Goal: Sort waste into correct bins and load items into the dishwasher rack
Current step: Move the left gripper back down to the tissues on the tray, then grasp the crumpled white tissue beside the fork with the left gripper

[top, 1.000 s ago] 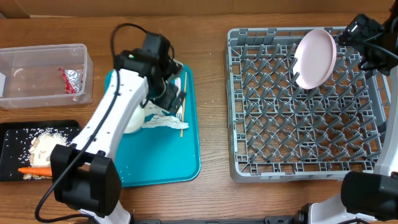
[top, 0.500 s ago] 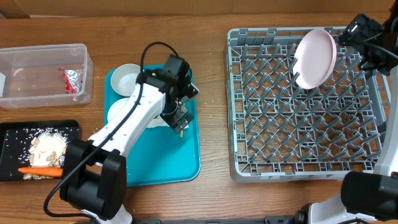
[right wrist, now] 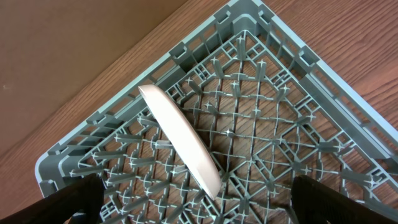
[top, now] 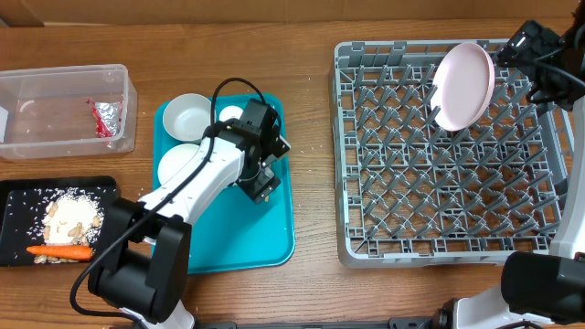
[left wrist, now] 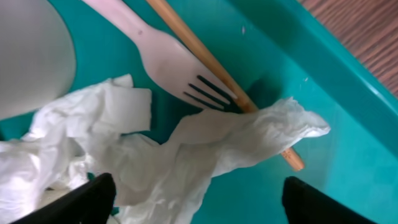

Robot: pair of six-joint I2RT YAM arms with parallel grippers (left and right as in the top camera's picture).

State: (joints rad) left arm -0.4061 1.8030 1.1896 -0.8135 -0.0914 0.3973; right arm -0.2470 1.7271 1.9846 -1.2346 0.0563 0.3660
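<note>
**Left fingers spread over the napkin**

From overhead my left arm covers the napkin, fork and stick, so only my wrist camera shows them clearly. My left gripper [left wrist: 199,205] hangs with its fingers wide apart, their tips cut off at the bottom edge. The crumpled white napkin [left wrist: 186,155] lies between them on the teal tray [left wrist: 329,106]; I cannot tell whether they touch it.

The white fork [left wrist: 165,59] slants from upper left, handle cut off, tines pointing lower right. The wooden stick [left wrist: 193,46] lies alongside on the same slant, partly under a napkin fold.

My right gripper [right wrist: 202,202] is also spread, holding nothing, above the rack [right wrist: 273,124], where the pink plate [right wrist: 180,140] stands on edge.
</note>
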